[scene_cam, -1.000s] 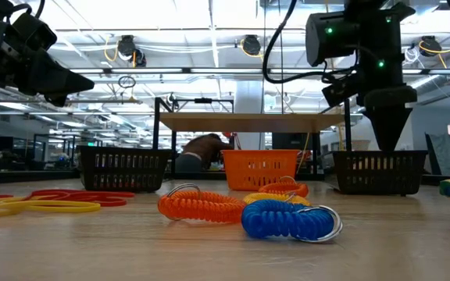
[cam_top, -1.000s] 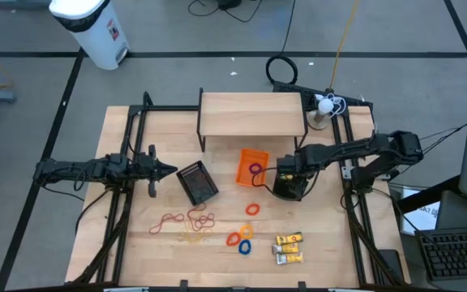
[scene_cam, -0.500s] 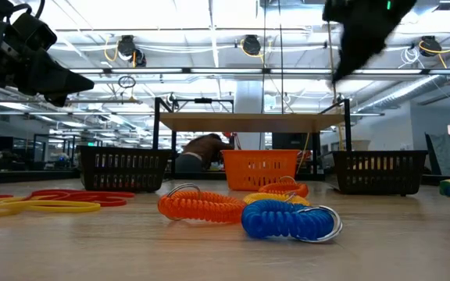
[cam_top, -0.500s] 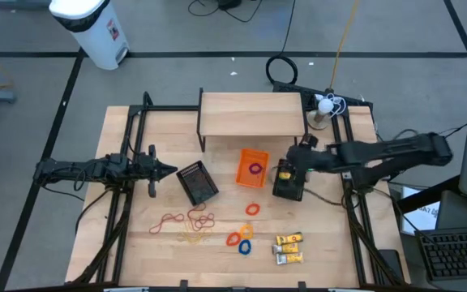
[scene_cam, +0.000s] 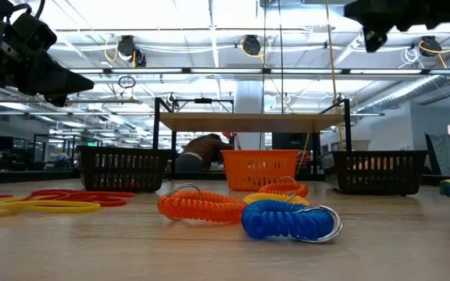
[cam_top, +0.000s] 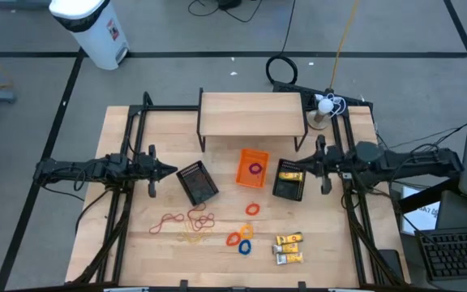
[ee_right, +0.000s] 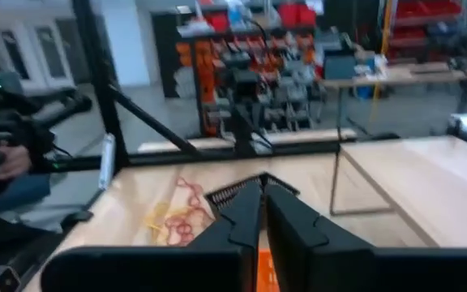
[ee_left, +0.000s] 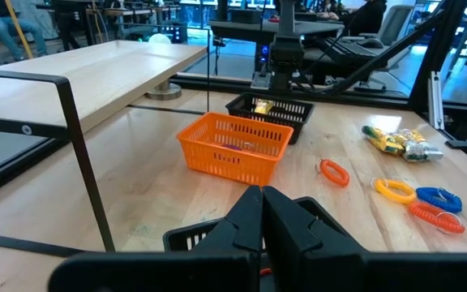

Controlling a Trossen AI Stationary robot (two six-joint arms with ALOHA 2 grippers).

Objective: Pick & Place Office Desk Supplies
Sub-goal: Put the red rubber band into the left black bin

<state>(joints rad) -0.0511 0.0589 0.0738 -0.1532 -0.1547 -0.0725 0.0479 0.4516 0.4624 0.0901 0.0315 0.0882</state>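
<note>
Rubber bands [cam_top: 189,223] lie loose near the front left of the table. Coiled rings [cam_top: 240,238] and an orange ring [cam_top: 252,208] lie at the middle. Yellow-and-white packets [cam_top: 289,247] lie at the front right. One packet [cam_top: 289,172] lies in the right black mesh bin [cam_top: 288,188], and a purple ring [cam_top: 255,169] lies in the orange bin [cam_top: 252,168]. My right gripper [cam_top: 305,165] is shut and level, high above that mesh bin's right rim, with nothing in it. My left gripper [cam_top: 171,170] is shut, level and raised beside the left mesh bin [cam_top: 197,182].
A wooden shelf [cam_top: 252,113] on black legs stands at the back middle of the table. Black frame rails run along the left and right sides. Bare wood lies between the bins and the front edge, around the loose items.
My right gripper has risen from over the right black mesh bin and drawn back toward the table's right edge. It has tipped from pointing down to level. The yellow packet lies in that bin. My left arm has kept still.
</note>
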